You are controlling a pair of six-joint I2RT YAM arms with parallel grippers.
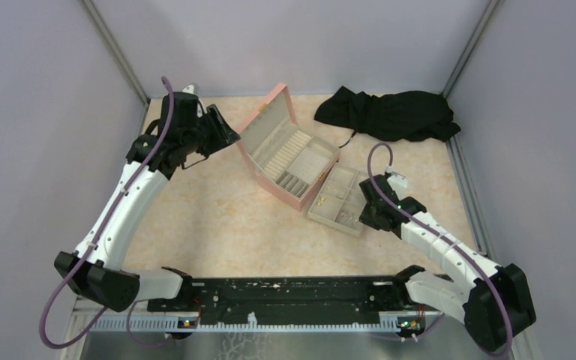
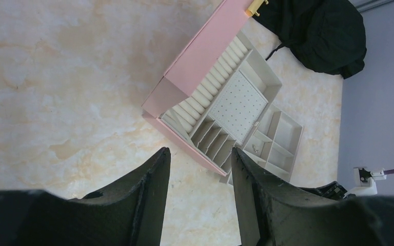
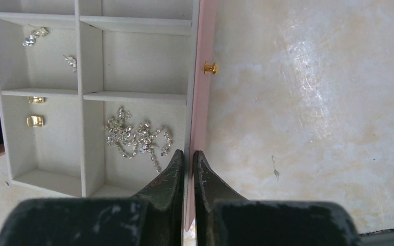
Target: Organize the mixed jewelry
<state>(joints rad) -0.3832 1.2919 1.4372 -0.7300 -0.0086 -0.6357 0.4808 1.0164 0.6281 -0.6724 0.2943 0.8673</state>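
The mixed jewelry (image 3: 128, 134) lies in the beige tray (image 3: 133, 96), just beside the open pink box (image 1: 270, 112). A sparkly chain (image 3: 144, 138) is loosely tangled, its long axis across its compartment and one tail pointing toward the right gripper (image 3: 189, 154); two gold rings (image 3: 35, 121) share the neighbouring compartment, and pale pieces (image 3: 35, 36) the one beyond. The right gripper's fingers pinch the tray's pink outer wall, while the left gripper (image 2: 200, 154) hovers with its fingers spread.
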